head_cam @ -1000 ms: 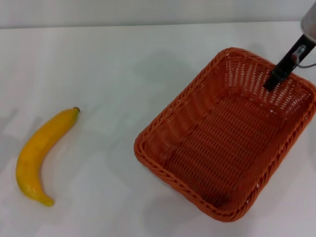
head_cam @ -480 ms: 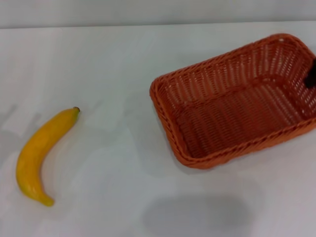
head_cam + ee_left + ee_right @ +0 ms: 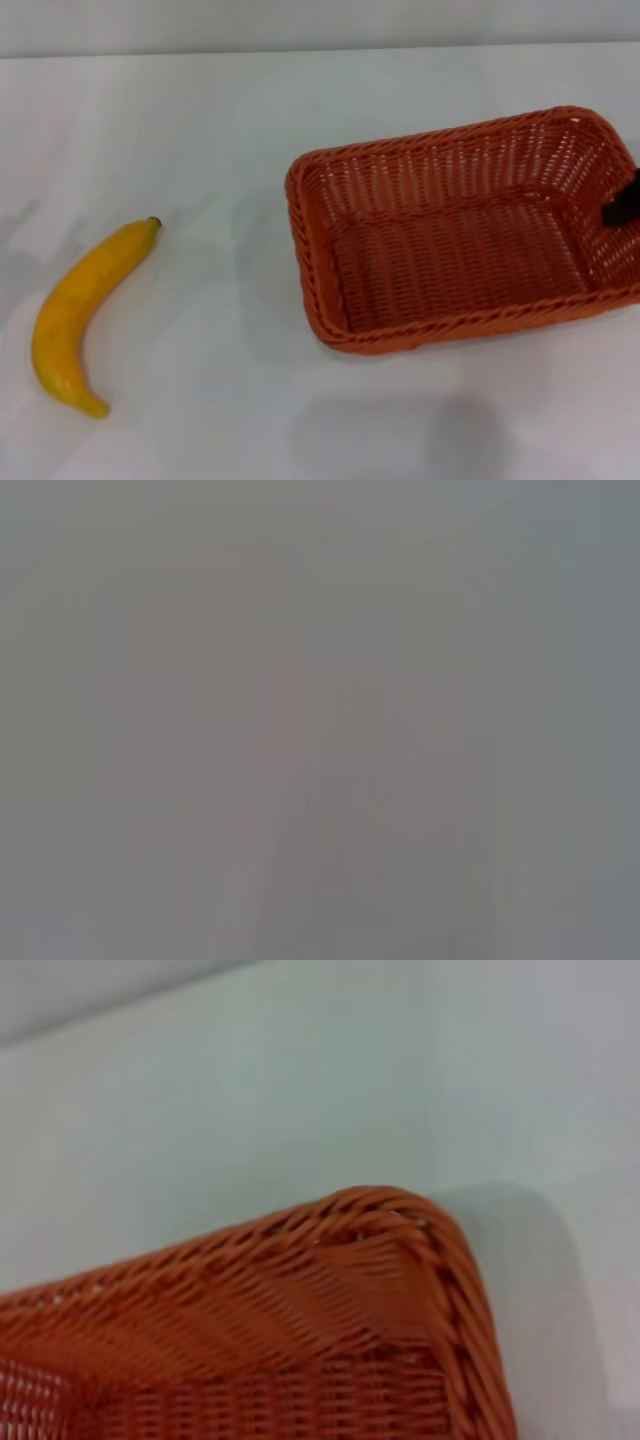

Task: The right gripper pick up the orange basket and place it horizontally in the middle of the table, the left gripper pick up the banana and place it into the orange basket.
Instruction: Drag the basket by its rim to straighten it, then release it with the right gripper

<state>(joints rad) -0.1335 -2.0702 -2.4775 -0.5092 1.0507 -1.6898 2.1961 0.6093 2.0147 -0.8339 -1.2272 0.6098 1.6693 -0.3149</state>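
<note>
Seen from the head camera, the orange basket (image 3: 460,230) sits toward the right half of the table (image 3: 250,130), its long side running nearly across the view, open side up. A shadow lies on the tabletop below its near rim, so it may be lifted clear of the surface, though that cannot be told for sure. At the basket's right end a small black piece of the right gripper (image 3: 622,203) shows at the picture's edge, against the inner wall; how its jaws stand, and whether they have hold of the rim, cannot be told. The banana (image 3: 78,312) lies flat on the table well apart from the basket, on the left side, its dark stem tip pointing away from the robot and toward the basket. From the left wrist, only a blank grey field shows; the left gripper is not seen. From the right wrist, one rounded corner of the basket's braided rim fills the view close up, with the white table behind it.
</note>
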